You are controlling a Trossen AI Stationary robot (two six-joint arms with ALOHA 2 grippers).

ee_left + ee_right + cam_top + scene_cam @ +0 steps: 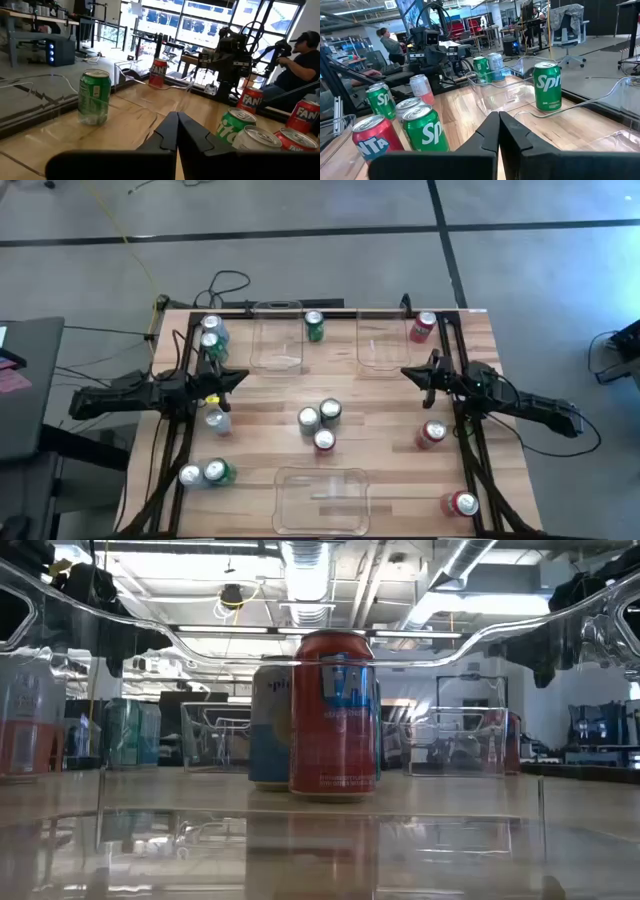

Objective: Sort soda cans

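Table: a pale wooden table (380, 420) seen from above, with both dark arms reaching in from its sides.
Left gripper: the left gripper (240, 375) hovers over the left part of the table, pointing toward the middle; its fingers (170, 135) are pressed together with nothing between them.
Right gripper: the right gripper (408, 372) hovers over the right part, pointing toward the middle; its fingers (492, 132) meet at the tips and hold nothing.
Bins: three clear plastic bins; the far left bin (276, 340) and the far right bin (382, 345) sit side by side at the far edge, and the near bin (322, 500) sits at the near edge.
Centre cluster: three soda cans stand close together mid-table, a silver can (308, 418), a green can (329, 412) and a red can (324, 441).
Far edge cans: a second green can (315, 326) stands just beside the far left bin's right wall; a second red can (421, 327) stands just beside the far right bin.
Left side cans: a green-and-silver pair (210, 335) stands at the far left corner, a lone silver can (217, 419) just beside the left arm, and a near-left pair (203, 473) of one silver and one green.
Right side cans: a third red can (432, 433) stands near the right arm and a fourth red can (462, 503) at the near right corner.
Background: a seated person (300, 55) shows beyond the table.
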